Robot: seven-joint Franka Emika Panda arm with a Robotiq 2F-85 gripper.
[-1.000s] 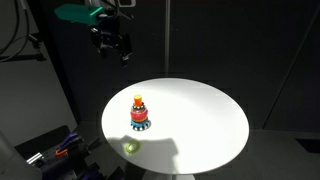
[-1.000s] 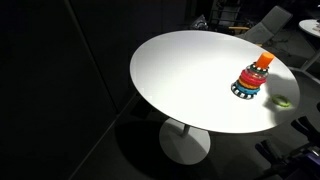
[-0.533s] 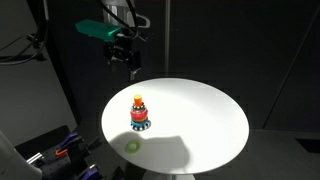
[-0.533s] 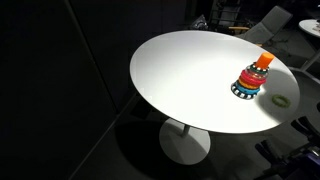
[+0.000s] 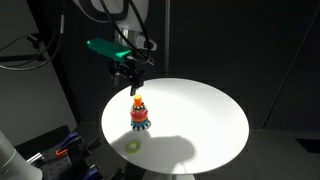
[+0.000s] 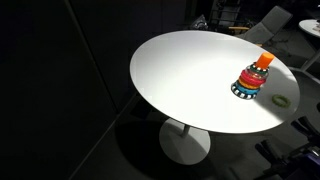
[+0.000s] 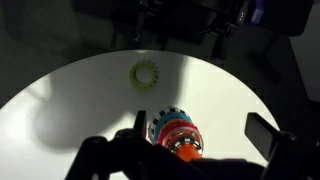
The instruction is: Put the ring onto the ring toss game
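The ring toss game [image 5: 139, 113] is a cone-shaped stack with a blue base, red and orange middle and orange top. It stands near the edge of a round white table [image 5: 200, 110], and shows in both exterior views [image 6: 251, 78]. The small yellow-green ring [image 5: 132, 146] lies flat on the table beside it, close to the rim [image 6: 283, 100]. My gripper [image 5: 132, 80] hangs open and empty in the air just above the stack. In the wrist view the open fingers [image 7: 200, 132] frame the stack [image 7: 177, 132], and the ring [image 7: 146, 73] lies farther off.
The table [image 6: 190, 70] stands on a single pedestal in a dark room. Cables and equipment [image 5: 60, 148] sit low beside the table near the ring. A dark wall panel [image 5: 45, 90] stands behind the arm.
My gripper has come down to just over the stack. The ring and the stack have not moved.
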